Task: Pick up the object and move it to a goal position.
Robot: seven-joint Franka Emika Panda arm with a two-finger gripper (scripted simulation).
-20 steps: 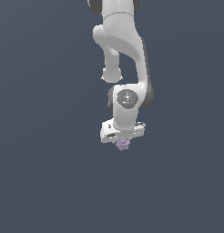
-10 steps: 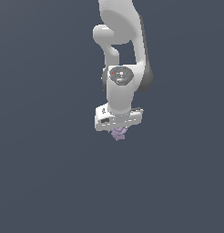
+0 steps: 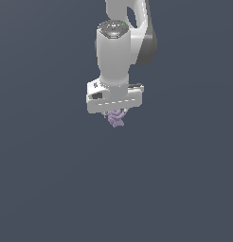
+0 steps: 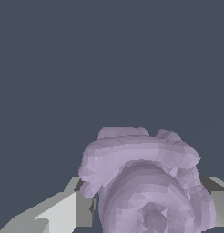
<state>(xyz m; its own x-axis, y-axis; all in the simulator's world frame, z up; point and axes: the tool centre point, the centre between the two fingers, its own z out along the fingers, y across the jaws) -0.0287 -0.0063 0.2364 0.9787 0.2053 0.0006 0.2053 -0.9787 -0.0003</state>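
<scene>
Exterior view, object: the lilac-purple lumpy object (image 3: 116,117) hangs directly under the white hand (image 3: 115,113), touching its underside. Only its lower knobs show below the hand body; the upper part is hidden.

Wrist view, object: the same object (image 4: 145,182) fills the lower middle of the frame, pale purple, with ridged folds and rounded knobs. A curved band runs across its upper part, and a rounded lump with a darker hollow sits below it.

Hand, state: closed on the object with the fingers wide apart. In the wrist view a pale grey finger (image 4: 63,211) lies against one flank of the object and a second finger (image 4: 218,200) against the other, both touching it.

Hand, pose: in the exterior view the hand body is a broad white bar, roughly level, slightly lower at the exterior view's left. Only small parts of the fingertips can be made out there.

Arm: the white Panda arm (image 3: 119,52) rises straight up from the hand, with a dark grey joint section (image 3: 147,47) at the exterior view's right, and leaves the frame at the top.

Surroundings: uniform dark blue-grey background (image 3: 42,179) on all sides. No surface edge can be told, so whether the object is clear of a surface cannot be judged.
</scene>
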